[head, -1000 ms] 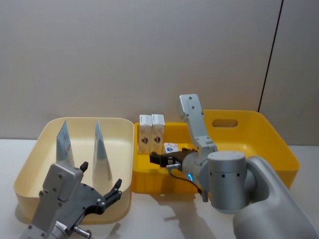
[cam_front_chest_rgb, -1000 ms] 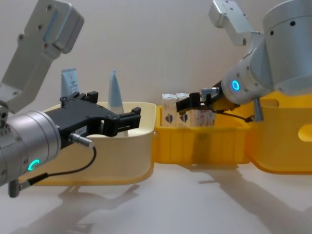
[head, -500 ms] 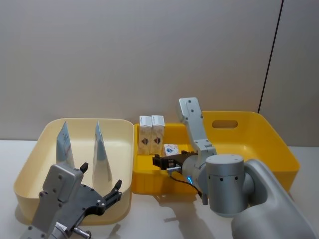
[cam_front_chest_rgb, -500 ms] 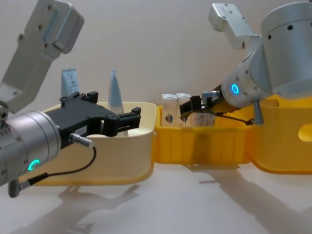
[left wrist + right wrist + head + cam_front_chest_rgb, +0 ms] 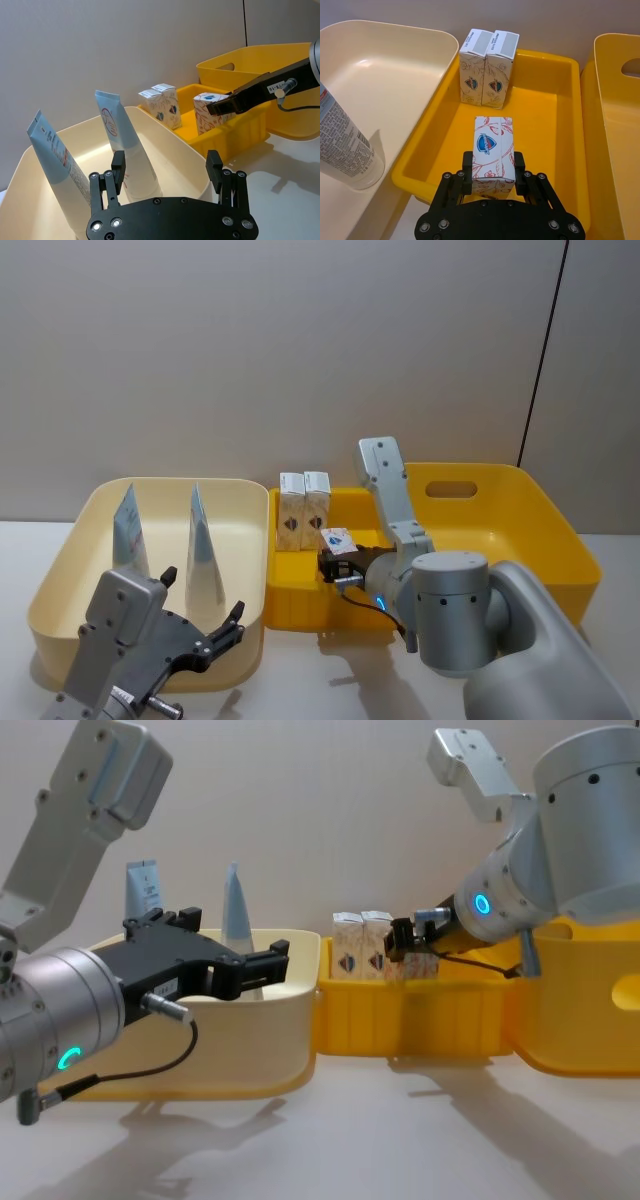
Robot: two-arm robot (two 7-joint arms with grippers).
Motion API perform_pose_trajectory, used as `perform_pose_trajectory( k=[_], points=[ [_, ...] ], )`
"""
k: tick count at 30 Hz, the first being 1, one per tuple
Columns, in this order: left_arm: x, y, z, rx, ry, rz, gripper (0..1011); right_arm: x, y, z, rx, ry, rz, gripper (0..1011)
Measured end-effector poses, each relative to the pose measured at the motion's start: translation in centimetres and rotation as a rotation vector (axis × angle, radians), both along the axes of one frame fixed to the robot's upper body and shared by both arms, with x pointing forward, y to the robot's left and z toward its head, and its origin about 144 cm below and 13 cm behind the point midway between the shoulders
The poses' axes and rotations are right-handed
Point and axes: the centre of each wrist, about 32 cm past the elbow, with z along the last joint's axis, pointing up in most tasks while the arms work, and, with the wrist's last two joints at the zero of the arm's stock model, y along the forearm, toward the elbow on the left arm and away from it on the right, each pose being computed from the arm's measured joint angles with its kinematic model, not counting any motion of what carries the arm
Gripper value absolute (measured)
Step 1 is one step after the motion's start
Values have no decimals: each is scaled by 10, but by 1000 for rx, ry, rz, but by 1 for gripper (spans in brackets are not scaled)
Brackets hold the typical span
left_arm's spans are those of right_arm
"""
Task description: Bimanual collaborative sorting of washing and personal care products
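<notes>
While clamped by its side faces in the right gripper (image 5: pixel 493 167), the carton (image 5: pixel 493 142) is held inside the small yellow bin (image 5: pixel 545 125) | two like cartons (image 5: pixel 487 70) stood just ahead | judged light, stiff, crushable: broad faces to be squeezed gently | left gripper (image 5: pixel 167 172) spread, empty; tubes (image 5: pixel 117 135) just ahead in cream bin (image 5: pixel 185 165)

No word is legible. Each carton (image 5: pixel 496 167) bears a red-and-blue shield emblem (image 5: pixel 486 142); the tube (image 5: pixel 342 142) at nine o'clock, unreadable fine print.
</notes>
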Motion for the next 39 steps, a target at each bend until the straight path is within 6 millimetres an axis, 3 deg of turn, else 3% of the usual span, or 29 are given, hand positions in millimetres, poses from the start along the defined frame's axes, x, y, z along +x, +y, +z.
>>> perform_pose_trajectory(
  k=[18,39],
  points=[
    [0,0,0,0,0,0,1004,-2,0,4,3,-39,8,445],
    [0,0,0,0,0,0,1003,-16,-5,29,32,-310,16,446]
  ],
)
